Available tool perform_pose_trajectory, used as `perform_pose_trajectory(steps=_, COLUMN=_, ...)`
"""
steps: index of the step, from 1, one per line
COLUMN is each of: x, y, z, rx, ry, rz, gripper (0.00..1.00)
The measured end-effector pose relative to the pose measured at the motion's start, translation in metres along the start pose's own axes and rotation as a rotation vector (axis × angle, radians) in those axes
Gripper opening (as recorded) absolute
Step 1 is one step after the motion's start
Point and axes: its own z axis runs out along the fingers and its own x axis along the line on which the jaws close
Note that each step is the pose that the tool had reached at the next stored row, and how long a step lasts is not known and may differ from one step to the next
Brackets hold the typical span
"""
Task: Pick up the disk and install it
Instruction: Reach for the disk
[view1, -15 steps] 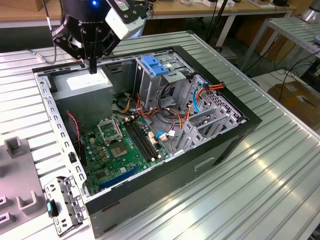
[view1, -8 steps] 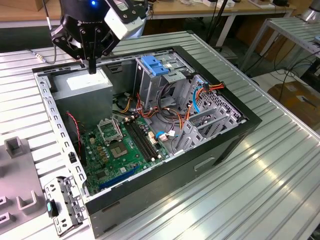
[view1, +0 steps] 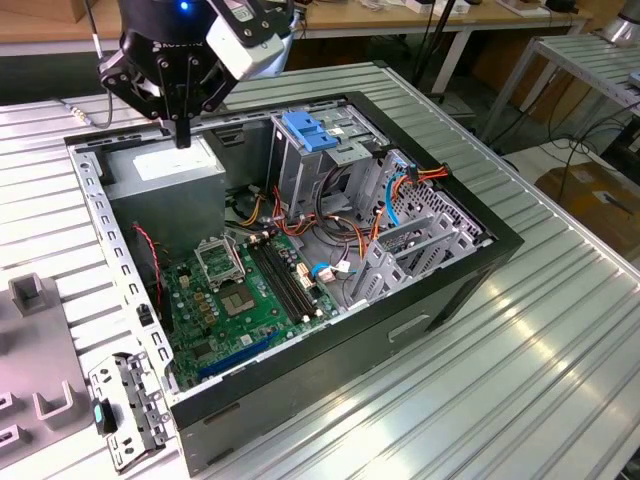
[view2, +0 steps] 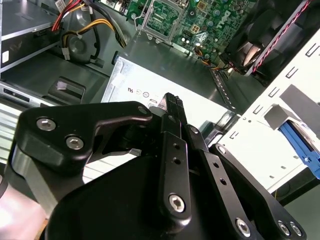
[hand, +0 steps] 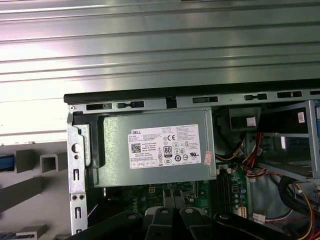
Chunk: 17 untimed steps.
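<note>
The claw (view1: 183, 135) is kept closed and empty above the grey power box (view1: 165, 172) in the computer case (view1: 400, 310). The disk (view2: 300, 144) is seen outside the case, well apart from the claw.

The gripper (view1: 183, 135) is matte black, built of angular linkage bars narrowing to slim fingers. In the second wrist view the bars carry silver socket-head screws (view2: 176, 202) and small bare holes, and the fingertip pad (view2: 173, 102) is ribbed. A white-and-grey camera box (view1: 240, 35) sits on the wrist beneath a small blue light (view1: 183, 8).
</note>
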Motion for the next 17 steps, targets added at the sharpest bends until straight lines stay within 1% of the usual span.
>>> perform_pose_trajectory(steps=17, x=0.0046, y=-0.0004, z=-0.0001, rx=0.0001, ry=0.0007, rz=0.000, gripper=0.11)
